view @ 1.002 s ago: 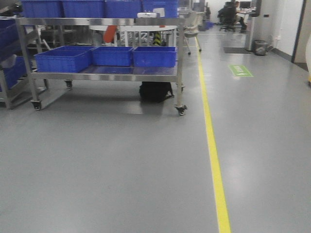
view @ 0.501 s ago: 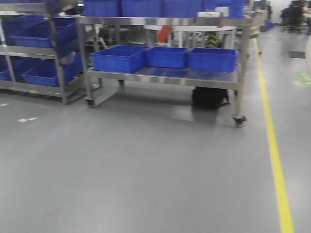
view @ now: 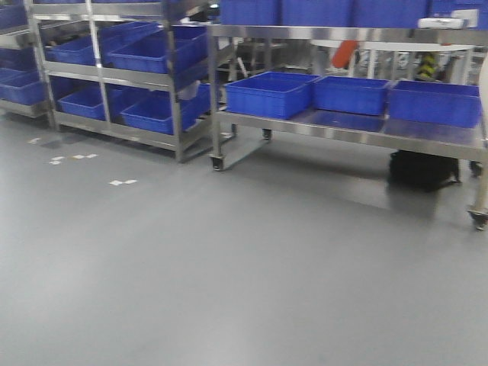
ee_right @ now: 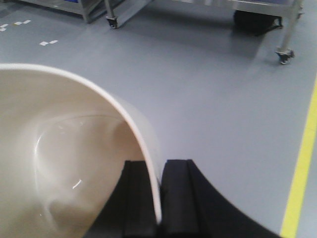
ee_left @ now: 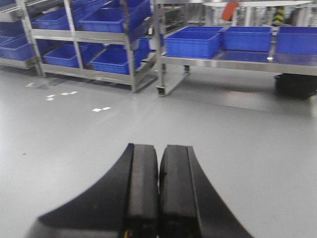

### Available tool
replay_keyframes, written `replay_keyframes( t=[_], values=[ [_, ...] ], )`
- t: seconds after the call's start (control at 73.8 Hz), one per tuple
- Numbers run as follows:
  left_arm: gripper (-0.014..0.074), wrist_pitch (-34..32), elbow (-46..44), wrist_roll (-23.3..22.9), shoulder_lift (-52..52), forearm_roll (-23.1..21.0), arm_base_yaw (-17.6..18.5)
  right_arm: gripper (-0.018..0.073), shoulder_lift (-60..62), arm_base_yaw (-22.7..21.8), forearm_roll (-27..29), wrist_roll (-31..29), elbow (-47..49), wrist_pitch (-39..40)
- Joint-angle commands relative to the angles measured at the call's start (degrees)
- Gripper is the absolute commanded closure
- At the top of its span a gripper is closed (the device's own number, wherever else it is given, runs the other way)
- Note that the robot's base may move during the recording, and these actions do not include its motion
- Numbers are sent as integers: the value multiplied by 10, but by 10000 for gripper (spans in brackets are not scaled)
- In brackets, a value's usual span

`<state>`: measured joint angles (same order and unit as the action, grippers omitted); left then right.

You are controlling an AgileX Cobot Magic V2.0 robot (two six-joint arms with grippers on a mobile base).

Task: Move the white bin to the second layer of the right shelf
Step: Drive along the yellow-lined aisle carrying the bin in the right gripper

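Right gripper clamped on the wall of the white bin; left gripper pressed together on nothing.

The right gripper's matte black, wedge-shaped fingers pinch the bin's thin rim, one inside and one outside. The tub is glossy cream plastic with a rounded corner and a smooth inner wall. The left fingers meet along a narrow seam. Beyond lies a smooth grey floor with a yellow line and small white marks. A stainless-steel wheeled cart carries rectangular blue crates, with a black bag beneath it. To its left, a steel rack holds more of them, tilted.
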<state>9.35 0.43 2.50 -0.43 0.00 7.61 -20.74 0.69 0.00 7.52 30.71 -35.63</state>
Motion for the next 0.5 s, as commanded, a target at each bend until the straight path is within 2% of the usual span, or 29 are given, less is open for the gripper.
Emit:
replay_keyframes(
  t=[0.0, 0.488],
  values=[
    [512, -49, 21, -3, -8, 0, 2, 512, -3, -3, 4, -1, 15, 56],
    [512, -49, 21, -3, -8, 0, 2, 512, -3, -3, 4, -1, 15, 56]
  ],
)
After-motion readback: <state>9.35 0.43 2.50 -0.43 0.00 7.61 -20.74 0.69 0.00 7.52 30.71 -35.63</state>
